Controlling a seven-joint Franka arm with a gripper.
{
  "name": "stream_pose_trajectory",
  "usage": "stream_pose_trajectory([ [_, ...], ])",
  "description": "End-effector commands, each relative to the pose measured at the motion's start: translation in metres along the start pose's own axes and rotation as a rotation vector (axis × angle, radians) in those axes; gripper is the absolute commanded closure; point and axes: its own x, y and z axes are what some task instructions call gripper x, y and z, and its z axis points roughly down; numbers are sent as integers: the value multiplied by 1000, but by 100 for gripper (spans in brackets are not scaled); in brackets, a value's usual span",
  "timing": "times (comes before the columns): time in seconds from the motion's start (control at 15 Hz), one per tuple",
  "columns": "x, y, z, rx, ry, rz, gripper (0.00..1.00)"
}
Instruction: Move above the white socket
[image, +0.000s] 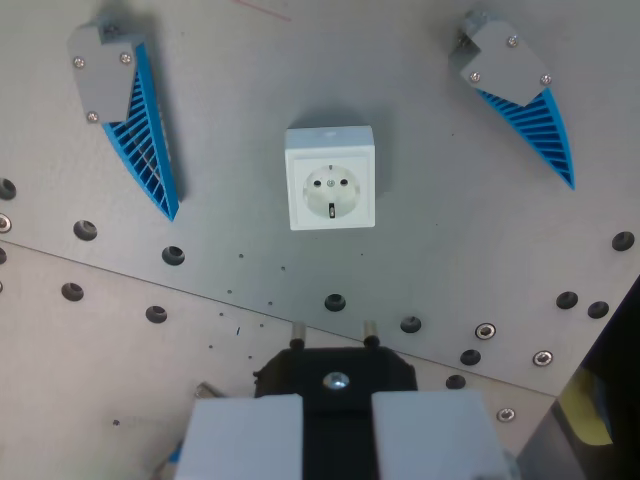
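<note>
The white socket (331, 178) sits face-up on the grey plate (450, 250), just above the frame's centre. The gripper (340, 140) is closed on a black two-pin plug at the bottom edge; two separate blue finned pieces are in the upper left and upper right corners, well apart from the socket between them.

White square socket (331, 178), face up, flat on grey plate.
</note>
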Motion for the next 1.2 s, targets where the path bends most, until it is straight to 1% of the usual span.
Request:
stream_pose_trajectory([
  [0.07,0,0,0,0,0,0,100],
  [0.4,0,0,1,0,1,0,100],
  [0.67,-1,0,4,1,1,0,100],
  [1.0,-3,0,12,-6,19,-5,100],
  [1.2,-6,1,20,-12,37,-8,100],
])
